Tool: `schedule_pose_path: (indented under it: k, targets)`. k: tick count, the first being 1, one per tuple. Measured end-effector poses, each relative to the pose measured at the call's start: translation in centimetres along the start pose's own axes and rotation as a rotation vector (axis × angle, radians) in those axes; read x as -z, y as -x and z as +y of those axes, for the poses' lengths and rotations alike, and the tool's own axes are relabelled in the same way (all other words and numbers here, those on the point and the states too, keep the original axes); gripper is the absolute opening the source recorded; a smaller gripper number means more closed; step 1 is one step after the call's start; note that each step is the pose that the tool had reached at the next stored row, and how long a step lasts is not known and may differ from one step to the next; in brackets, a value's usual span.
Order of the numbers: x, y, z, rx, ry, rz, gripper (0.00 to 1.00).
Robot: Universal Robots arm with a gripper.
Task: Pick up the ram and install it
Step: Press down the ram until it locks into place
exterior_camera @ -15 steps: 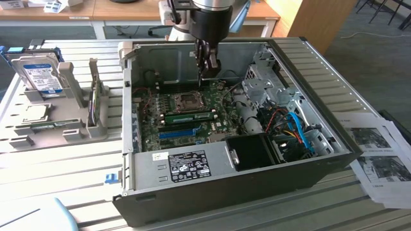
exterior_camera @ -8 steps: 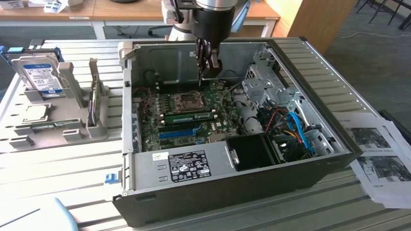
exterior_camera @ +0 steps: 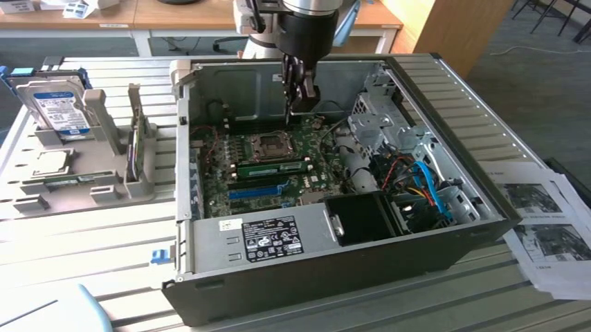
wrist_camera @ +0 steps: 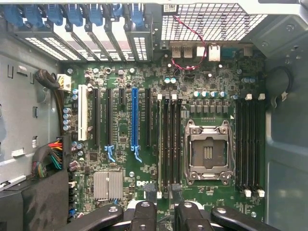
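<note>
Centre of the exterior frame, inside the open case (exterior_camera: 240,83), gripper (exterior_camera: 300,104) hangs with jaws spread and empty above the motherboard (exterior_camera: 221,180), ram (exterior_camera: 273,168) standing edge-up beside the socket (exterior_camera: 270,144) (risk: poor contact if one end sits high).

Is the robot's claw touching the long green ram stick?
Apart. The exterior view shows the black gripper hanging high above the thin green ram stick, which sits down on the motherboard.

The pale slatted table (exterior_camera: 83,242) bears 1 open dark-grey metal computer case (exterior_camera: 369,280), 1 grey plastic parts stand (exterior_camera: 23,162) and printed paper sheets (exterior_camera: 544,214).
</note>
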State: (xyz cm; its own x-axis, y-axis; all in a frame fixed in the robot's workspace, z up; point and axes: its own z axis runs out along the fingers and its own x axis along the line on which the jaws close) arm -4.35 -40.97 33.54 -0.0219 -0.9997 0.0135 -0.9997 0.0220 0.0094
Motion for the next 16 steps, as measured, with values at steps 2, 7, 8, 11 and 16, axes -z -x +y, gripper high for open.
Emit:
schedule_pose_path:
  k: [2,7,8,11,16]
  targets:
    - [0.00,0.00,0.00,0.000,0.0000,0.0000,0.24]
    - [0.00,0.00,0.00,0.000,0.0000,0.0000,0.24]
    - [0.00,0.00,0.00,0.000,0.0000,-0.0001,0.24]
    - [0.00,0.00,0.00,0.000,0.0000,0.0000,0.24]
    - [0.00,0.00,0.00,0.000,0.0000,0.0000,0.09]
